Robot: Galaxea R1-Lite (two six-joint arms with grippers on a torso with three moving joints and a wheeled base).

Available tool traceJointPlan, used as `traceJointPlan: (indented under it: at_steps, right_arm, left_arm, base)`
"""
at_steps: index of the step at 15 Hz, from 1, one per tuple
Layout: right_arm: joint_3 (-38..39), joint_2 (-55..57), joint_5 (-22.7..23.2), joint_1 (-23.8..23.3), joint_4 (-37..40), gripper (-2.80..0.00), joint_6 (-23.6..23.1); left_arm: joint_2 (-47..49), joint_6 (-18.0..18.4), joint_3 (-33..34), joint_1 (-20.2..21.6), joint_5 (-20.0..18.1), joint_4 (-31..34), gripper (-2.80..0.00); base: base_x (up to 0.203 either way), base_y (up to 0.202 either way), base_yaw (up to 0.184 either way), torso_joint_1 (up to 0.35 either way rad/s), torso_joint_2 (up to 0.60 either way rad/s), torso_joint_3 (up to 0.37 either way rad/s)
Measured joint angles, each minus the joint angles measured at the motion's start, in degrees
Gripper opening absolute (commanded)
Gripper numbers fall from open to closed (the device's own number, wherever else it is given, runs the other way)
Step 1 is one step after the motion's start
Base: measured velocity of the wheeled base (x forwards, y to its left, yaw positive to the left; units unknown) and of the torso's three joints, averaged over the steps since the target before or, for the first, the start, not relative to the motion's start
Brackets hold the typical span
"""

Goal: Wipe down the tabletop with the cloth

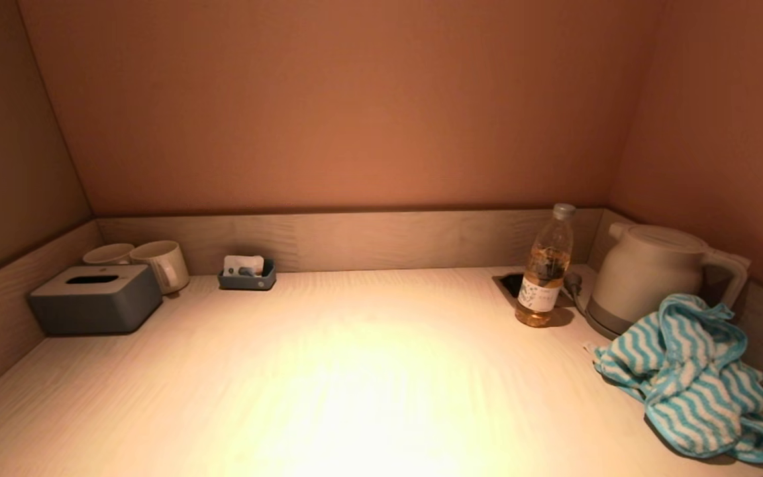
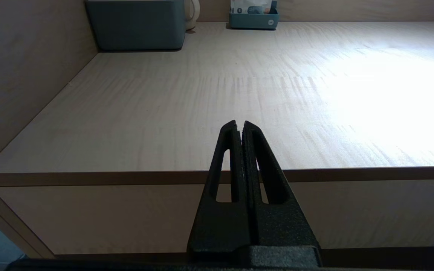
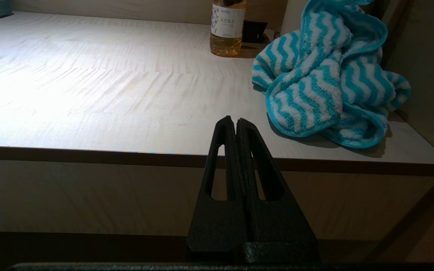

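Observation:
A crumpled cloth (image 1: 689, 377) with blue and white wavy stripes lies on the light wooden tabletop (image 1: 355, 371) at the right, near the front edge; it also shows in the right wrist view (image 3: 326, 75). Neither arm shows in the head view. My right gripper (image 3: 236, 120) is shut and empty, held in front of and above the table's front edge, left of the cloth. My left gripper (image 2: 239, 123) is shut and empty, held before the front edge at the left side.
A white kettle (image 1: 653, 275) stands behind the cloth. A bottle (image 1: 546, 268) of amber liquid stands beside a recessed socket (image 1: 510, 283). At the back left are a grey tissue box (image 1: 95, 298), two mugs (image 1: 163, 264) and a small tray (image 1: 247, 275). Low walls enclose three sides.

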Motion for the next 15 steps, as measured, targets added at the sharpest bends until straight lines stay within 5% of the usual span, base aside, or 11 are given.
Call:
traceJointPlan:
  at_steps: [15]
  right_arm:
    - [0.0,0.0,0.0,-0.02,0.02,-2.8,-0.01]
  left_arm:
    - [0.0,-0.02,0.0,-0.01,0.0,0.02,-2.8]
  base:
    - [0.0,0.0,0.0,0.0,0.0,0.0]
